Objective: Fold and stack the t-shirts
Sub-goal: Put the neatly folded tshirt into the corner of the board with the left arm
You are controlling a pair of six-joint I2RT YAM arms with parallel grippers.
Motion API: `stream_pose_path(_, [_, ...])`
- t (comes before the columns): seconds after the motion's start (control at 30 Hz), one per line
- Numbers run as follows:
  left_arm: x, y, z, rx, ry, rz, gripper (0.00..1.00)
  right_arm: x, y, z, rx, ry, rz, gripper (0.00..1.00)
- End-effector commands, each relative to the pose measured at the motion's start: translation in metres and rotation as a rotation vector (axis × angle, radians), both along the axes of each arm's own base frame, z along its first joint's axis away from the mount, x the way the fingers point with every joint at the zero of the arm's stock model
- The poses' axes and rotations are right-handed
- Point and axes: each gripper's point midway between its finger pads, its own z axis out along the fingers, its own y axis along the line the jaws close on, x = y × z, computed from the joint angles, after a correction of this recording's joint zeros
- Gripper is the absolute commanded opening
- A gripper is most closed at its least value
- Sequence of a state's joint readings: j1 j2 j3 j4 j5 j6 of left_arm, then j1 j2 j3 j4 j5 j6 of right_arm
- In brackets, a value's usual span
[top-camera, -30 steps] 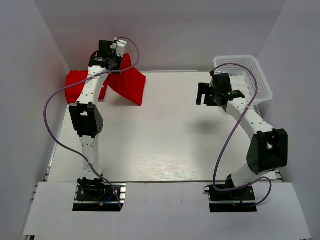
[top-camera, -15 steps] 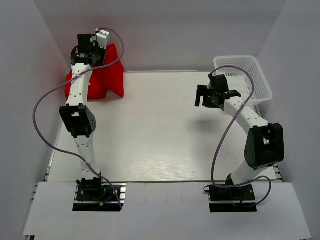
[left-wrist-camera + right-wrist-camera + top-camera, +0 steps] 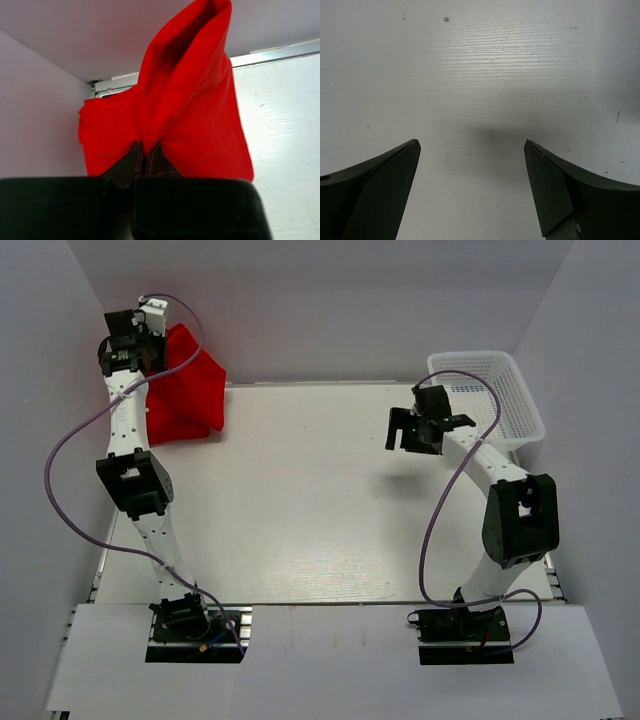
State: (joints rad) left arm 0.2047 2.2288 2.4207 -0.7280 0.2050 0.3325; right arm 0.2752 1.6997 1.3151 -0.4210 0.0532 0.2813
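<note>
The left gripper [image 3: 146,154] is pinching a fold of a red t-shirt [image 3: 200,115], jaws all but closed, and is holding it raised well apart from the white basket [image 3: 470,356], straight across the table [image 3: 320,500] from it. The cloth is hanging lengthwise downward from the fingers. The right gripper [image 3: 471,145] is hovering wide open and empty just beside the basket, so the left arm is standing far nearer the shirt.

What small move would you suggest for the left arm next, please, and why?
Probably lower the left tool so the t-shirt it pinches settles onto the red pile in the far left corner, then release. The shirt hangs lifted from shut jaws by that pile; the right tool hangs open and empty over the table.
</note>
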Motion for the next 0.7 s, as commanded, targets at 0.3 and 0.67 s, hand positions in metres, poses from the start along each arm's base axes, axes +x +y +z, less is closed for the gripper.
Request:
stream_pose_path(0.3, [-0.02, 0.085, 0.023, 0.041, -0.088, 0.205, 0.0, 0.019, 0.025, 0.003, 0.022, 0.023, 0.033, 0.9])
stream_pose_path(0.67, [-0.005, 0.124, -0.037, 0.036, -0.063, 0.37, 0.0, 0.021, 0.037, -0.002, -0.009, 0.049, 0.041, 0.9])
